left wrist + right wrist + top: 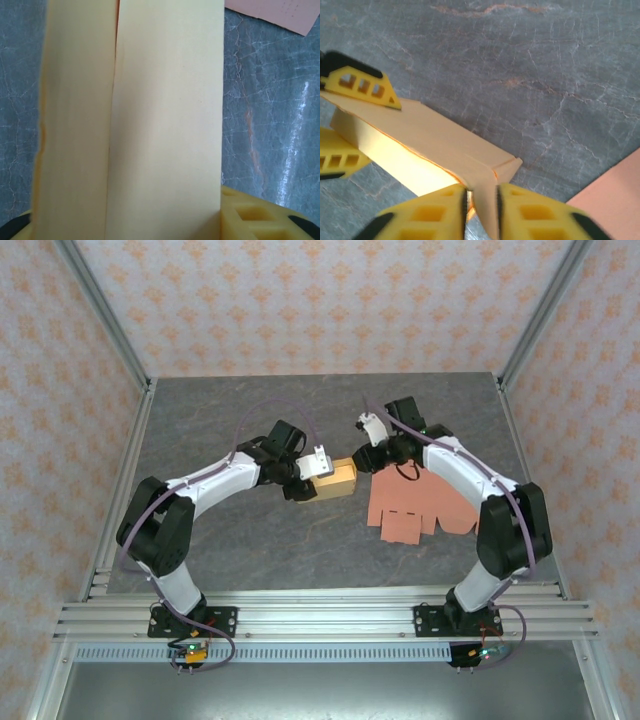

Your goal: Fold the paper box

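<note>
Top external view had the paper box (pixel 340 480) near the middle of the table (pixel 250 530), a pale yellow block partly folded up and caught between my two arms. My left gripper (pixel 312 478) met it at its left end and my right gripper (pixel 372 452) at its right end. Whether it rested on the table or hung just above it I could not tell.

Through the right wrist camera the paper box (pixel 420 145) ran away from me at a slant over the grey stone-patterned table (pixel 545 65), and its near end narrowed into a thin upright flap. My right gripper (pixel 482 200) was still closing on that flap, one yellow finger (pixel 435 215) on each side, with only the card between them. At the far end my left gripper (pixel 350 122) held the box across its thickness, one finger on each long side, spread just as wide as the box.

Through the left wrist camera the paper box (pixel 165 125) stood close against the lens as two long pale panels with a seam between them. One of my yellow fingers (pixel 250 215) sat against the bottom corner of the right panel.

Just beside the box, under my right arm, lay a flat salmon-pink cardboard sheet (pixel 415 505) with tabs along its near edge. Its corners also showed at the picture edges (pixel 615 195) (pixel 280 12). I could not tell whether it touched the box.
</note>
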{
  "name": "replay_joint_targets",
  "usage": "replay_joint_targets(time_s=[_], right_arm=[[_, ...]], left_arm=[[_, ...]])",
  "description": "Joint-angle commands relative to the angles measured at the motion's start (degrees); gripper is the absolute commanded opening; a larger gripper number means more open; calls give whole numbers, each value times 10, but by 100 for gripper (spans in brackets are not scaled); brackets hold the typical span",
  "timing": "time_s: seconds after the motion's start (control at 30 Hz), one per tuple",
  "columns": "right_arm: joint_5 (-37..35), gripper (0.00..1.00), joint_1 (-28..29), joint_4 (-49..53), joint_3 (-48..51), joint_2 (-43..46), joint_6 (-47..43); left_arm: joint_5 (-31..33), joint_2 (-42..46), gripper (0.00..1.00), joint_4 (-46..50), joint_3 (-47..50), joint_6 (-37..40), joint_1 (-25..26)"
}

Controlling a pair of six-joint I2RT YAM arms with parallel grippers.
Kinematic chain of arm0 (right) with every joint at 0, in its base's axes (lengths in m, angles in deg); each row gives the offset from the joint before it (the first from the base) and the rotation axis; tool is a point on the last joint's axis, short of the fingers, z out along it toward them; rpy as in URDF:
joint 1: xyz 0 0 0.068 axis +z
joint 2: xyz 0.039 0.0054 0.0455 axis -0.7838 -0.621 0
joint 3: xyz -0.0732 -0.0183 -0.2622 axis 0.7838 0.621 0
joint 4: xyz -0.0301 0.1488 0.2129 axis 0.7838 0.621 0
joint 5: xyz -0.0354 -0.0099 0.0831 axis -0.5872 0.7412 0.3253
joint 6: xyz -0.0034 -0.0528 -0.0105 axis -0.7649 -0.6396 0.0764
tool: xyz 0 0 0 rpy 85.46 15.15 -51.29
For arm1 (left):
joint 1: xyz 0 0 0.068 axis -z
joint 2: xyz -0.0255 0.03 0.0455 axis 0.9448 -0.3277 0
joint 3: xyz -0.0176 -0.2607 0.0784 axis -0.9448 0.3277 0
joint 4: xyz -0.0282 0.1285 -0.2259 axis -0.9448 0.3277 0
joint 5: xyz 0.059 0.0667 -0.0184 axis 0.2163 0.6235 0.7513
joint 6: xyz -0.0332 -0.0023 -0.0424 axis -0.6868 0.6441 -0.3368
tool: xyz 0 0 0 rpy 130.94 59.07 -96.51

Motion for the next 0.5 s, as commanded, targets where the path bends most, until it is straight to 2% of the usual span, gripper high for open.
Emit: replay_joint_targets(time_s=[0.0, 0.07, 0.17, 0.47], right_arm=[[10, 16, 8, 4, -24, -8, 13], [-6, 9, 17, -7, -20, -7, 37], [-33, 5, 31, -7, -18, -6, 80], [-129, 7, 53, -55, 25, 16, 221]], left_arm=[[-5, -9, 46, 24, -27, -13, -3], [3, -18, 46, 32, -37, -20, -3], [8, -23, 46, 29, -47, -49, -3], [15, -10, 47, -18, -25, -97, -4]])
